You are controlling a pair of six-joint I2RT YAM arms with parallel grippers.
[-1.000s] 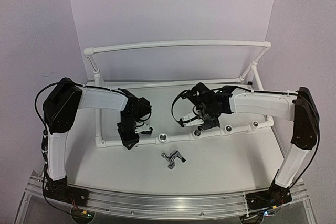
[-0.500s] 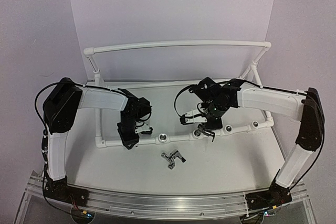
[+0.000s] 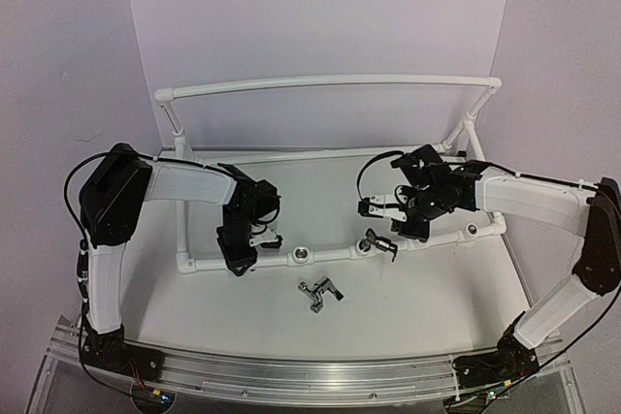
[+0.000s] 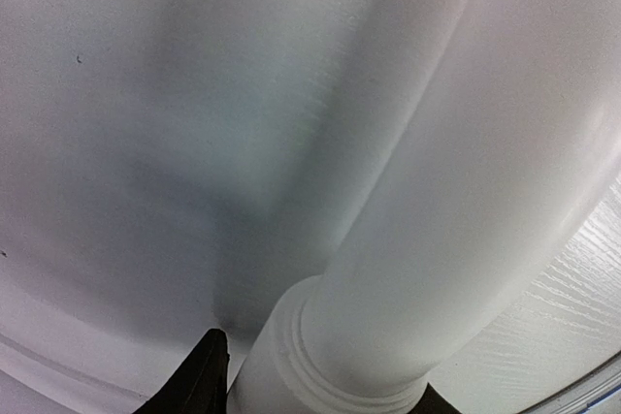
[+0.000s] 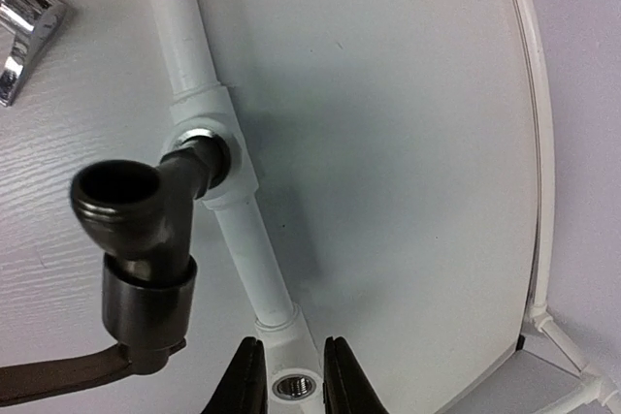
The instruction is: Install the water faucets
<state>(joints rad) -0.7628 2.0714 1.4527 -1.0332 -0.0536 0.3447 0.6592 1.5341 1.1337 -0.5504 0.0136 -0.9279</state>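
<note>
— Since a second ago the right gripper [image 5: 291, 373] has swung off to the right, away from the tap [image 5: 146, 230].

— So where is that tap?

— Its short stem is pushed into a silver-ringed socket [image 5: 199, 141] on the front pipe of the white frame [image 3: 330, 81]. It is dark grey metal, with a round open mouth at one end, a thick collar below that, and a thin flat lever running off sideways.

— And the gripper itself?

— Its jaws are a narrow gap apart with nothing between them. It hangs over the next socket [image 5: 291, 387] along the pipe, clear of the tap.

— What about the other one?

— The second tap [image 3: 320, 292] lies on its side on the table [image 3: 427, 307], just in front of the frame and between the two arms. Nothing touches it. From the right wrist camera it looks bright and silvery.

— And the left side?

— The left gripper [image 3: 238, 257] has not moved. It is closed round the front pipe near the left corner, with a finger [image 4: 207, 378] on either side of a pipe joint.
</note>
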